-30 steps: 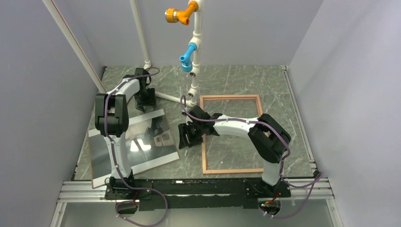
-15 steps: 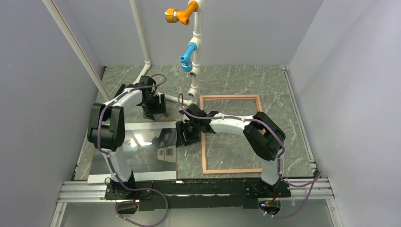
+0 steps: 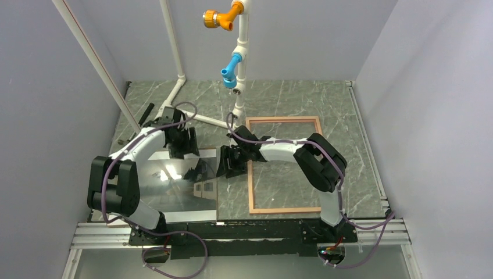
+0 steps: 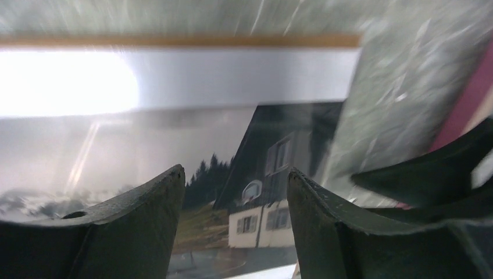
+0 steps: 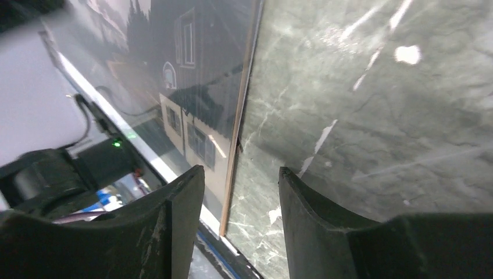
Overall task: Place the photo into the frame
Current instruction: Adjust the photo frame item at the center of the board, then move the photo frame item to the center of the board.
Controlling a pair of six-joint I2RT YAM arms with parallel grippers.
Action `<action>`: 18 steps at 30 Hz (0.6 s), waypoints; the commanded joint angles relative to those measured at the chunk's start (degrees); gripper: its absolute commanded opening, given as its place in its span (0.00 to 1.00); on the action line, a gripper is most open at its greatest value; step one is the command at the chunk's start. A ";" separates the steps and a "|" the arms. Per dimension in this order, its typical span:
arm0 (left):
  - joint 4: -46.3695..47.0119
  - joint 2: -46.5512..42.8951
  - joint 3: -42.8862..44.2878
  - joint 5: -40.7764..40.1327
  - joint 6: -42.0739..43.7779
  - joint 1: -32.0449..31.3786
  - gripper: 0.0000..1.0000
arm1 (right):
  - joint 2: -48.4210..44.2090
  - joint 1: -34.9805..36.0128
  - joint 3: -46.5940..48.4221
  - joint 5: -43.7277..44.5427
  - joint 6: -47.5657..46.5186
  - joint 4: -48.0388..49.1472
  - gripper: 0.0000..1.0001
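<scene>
The photo (image 3: 168,186), a glossy print of a white house, lies flat at the left on a brown backing board (image 4: 174,40). The frame (image 3: 285,120) lies to its right, tan wood side up. My left gripper (image 3: 185,145) hovers over the photo's far edge, its jaws open with only the print (image 4: 116,133) showing beneath them (image 4: 235,171). My right gripper (image 3: 225,165) is at the photo's right edge, between photo and frame. It is open (image 5: 241,168). In the right wrist view the board's thin edge (image 5: 237,125) runs into the gap between the fingers, touching neither.
A white pipe stand (image 3: 239,75) with orange and blue fittings rises just behind the frame's far left corner. A slanted white pipe (image 3: 93,58) crosses the far left. The aluminium rail (image 3: 232,232) runs along the near table edge.
The photo and its board have turned from a tilt to lie square with the table. My left gripper came nearer and right along the far edge; its arm swung out to the left.
</scene>
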 commanded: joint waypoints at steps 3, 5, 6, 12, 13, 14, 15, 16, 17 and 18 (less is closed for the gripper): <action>4.21 -0.06 -9.14 4.89 -2.85 -0.98 0.66 | 1.54 -4.07 -4.69 -7.34 9.65 15.42 0.52; 5.41 1.32 -10.69 5.23 -3.42 -1.24 0.65 | 2.62 -4.92 -5.43 -8.87 11.92 18.86 0.51; 6.59 2.00 -11.41 5.67 -3.73 -1.35 0.64 | 3.21 -5.31 -5.79 -9.65 13.18 20.96 0.51; 10.59 6.18 -12.99 8.16 -5.32 -2.26 0.62 | 7.19 -7.02 -7.02 -12.72 19.75 29.86 0.47; 11.08 6.67 -13.07 8.40 -5.69 -2.46 0.62 | 7.65 -7.19 -7.07 -12.49 20.04 30.24 0.46; 11.60 7.11 -13.11 8.60 -5.92 -2.62 0.61 | 7.85 -7.33 -7.20 -12.25 20.38 30.46 0.46; 11.88 7.46 -13.25 8.64 -6.17 -2.72 0.61 | 8.00 -7.50 -7.50 -12.00 20.80 31.11 0.45; 12.22 7.65 -13.43 8.73 -6.29 -2.76 0.61 | 8.03 -7.69 -7.80 -11.73 21.16 31.64 0.45; 12.53 7.80 -13.65 8.81 -6.37 -2.75 0.61 | 8.05 -7.79 -8.13 -11.47 21.49 31.97 0.44; 12.78 7.84 -13.91 8.82 -6.51 -2.84 0.61 | 8.06 -7.96 -8.40 -11.29 21.70 32.56 0.43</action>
